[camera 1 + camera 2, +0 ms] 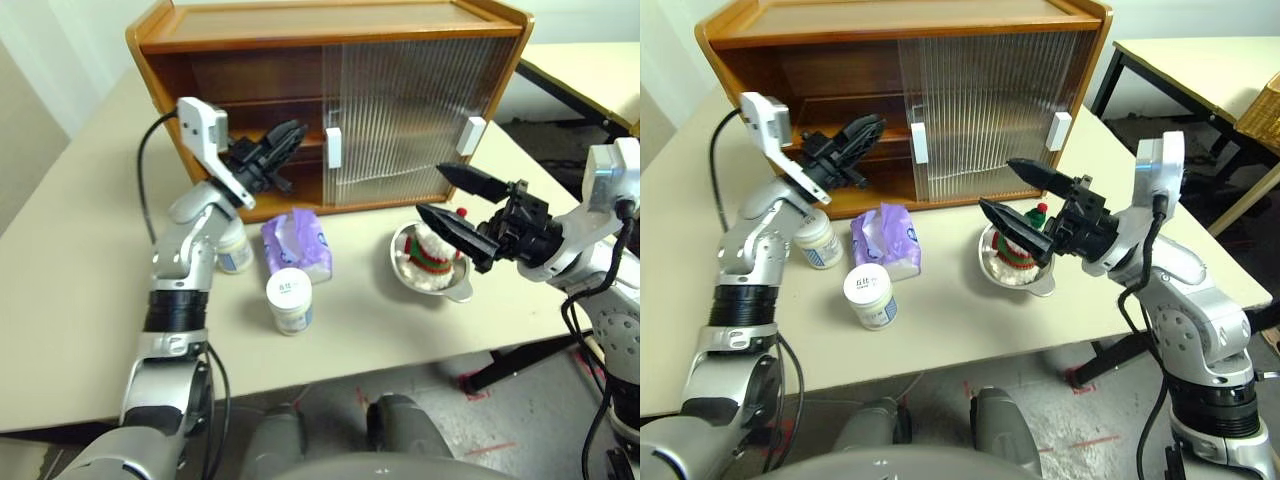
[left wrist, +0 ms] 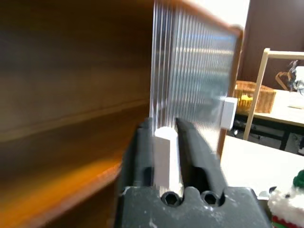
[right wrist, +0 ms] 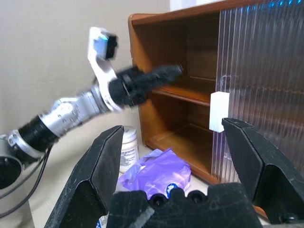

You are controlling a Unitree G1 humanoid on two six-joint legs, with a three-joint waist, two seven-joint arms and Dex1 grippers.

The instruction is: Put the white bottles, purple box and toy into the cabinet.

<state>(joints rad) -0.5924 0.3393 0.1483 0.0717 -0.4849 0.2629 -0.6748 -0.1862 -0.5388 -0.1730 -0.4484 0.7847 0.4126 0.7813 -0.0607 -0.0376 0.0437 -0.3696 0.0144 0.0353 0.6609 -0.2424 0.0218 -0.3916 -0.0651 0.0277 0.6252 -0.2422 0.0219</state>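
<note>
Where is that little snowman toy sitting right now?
The toy sits inside a round steel bowl on the table's right side, in front of the cabinet's sliding doors, just left of the right gripper as the head views show it.

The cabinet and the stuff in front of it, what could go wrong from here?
The left gripper hangs beside the door handle, so a sideways swing could knock the door. One bottle sits tucked under the left arm and could be tipped. The toy lies in a bowl, which may slide when it is picked.
</note>
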